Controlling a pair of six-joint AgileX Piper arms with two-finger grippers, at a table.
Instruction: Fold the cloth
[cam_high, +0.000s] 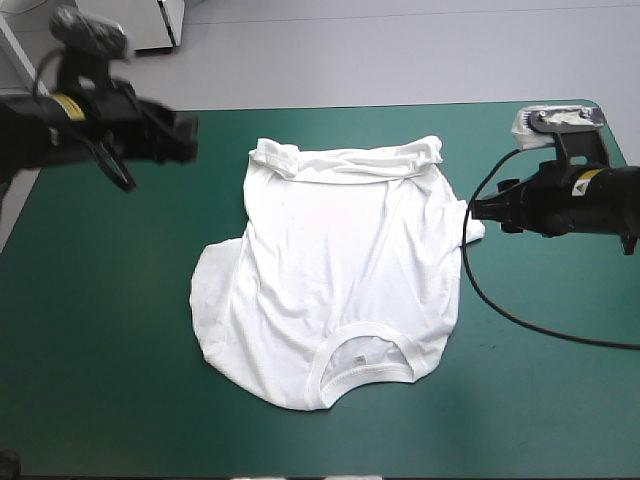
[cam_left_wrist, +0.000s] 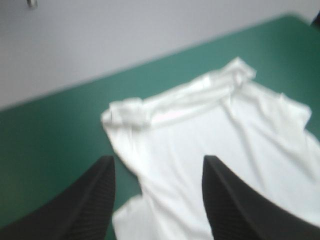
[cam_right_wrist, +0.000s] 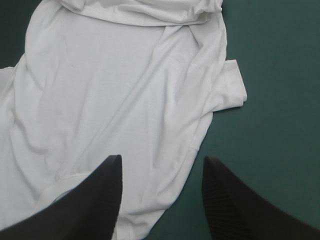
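Seemingly, T-shirt (cam_high: 330, 290) ahead of parted fingers (cam_right_wrist: 95, 200).

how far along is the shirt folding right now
Early. Done: the T-shirt lies spread mostly flat on the table, neck toward the near edge, its far hem bunched. In hand: nothing; the left gripper and right gripper are both open, holding nothing. Left: every fold.

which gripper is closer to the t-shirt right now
Right. The right gripper is at the T-shirt's right edge, beside the sleeve poking out there. The left gripper is off the shirt's far left corner, with bare teal-green cover between.
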